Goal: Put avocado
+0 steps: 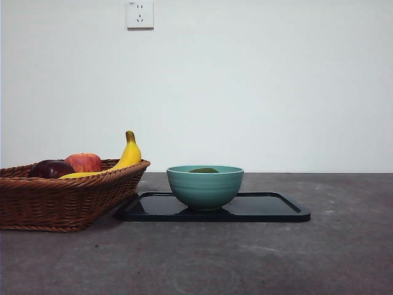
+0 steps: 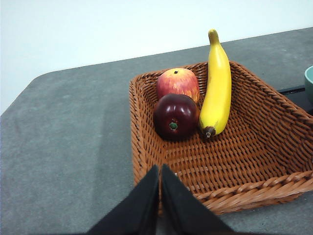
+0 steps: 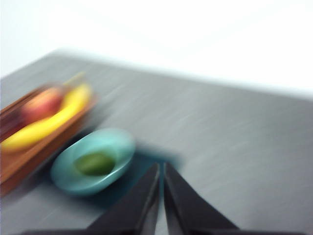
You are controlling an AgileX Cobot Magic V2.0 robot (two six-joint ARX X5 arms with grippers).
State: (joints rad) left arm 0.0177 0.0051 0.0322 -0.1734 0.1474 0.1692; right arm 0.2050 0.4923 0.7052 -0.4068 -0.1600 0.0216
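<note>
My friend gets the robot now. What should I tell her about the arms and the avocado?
Left gripper: shut, empty, above the near rim of the wicker basket.
Right gripper: shut, empty, up off the table beside the tray; its view is blurred.
Avocado: lying inside the teal bowl, which stands on the black tray.
Basket holds a red apple, a dark maroon fruit and a banana.
Done: avocado is in the bowl.
Left: seemingly nothing.
</note>
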